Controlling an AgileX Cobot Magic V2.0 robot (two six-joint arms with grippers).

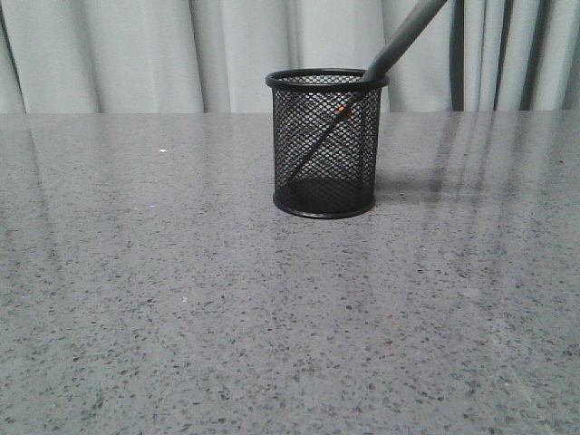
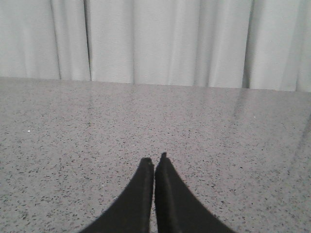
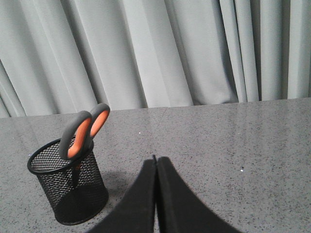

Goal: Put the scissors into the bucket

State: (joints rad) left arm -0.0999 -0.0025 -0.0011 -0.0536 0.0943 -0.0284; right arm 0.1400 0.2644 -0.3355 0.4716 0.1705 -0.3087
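Scissors [image 3: 82,131] are already in the bucket [image 3: 73,194]: blades down inside the mesh, grey/orange handles sticking out above the rim, leaning on it. Long axis is tilted, not upright; in the front view the blades run from low on the cup's left side up to the rim on its right, and the handle carries on up out of frame. So tips point down into the base, loops point up and away. Right gripper [image 3: 156,160] has its fingers pressed together, nothing between them, over bare table [image 3: 233,145]. Bucket sits off to one side of it, apart from the fingertips, not touching. Left gripper [image 2: 154,160] is likewise closed tight and empty; only tabletop and curtain [image 2: 155,39] ahead of it, no bucket in its view, so I judge the right arm is the nearer one. Placement looks done to me; any remaining move is probably just retreat, keeping clear of the protruding handles so the cup doesn't tip.
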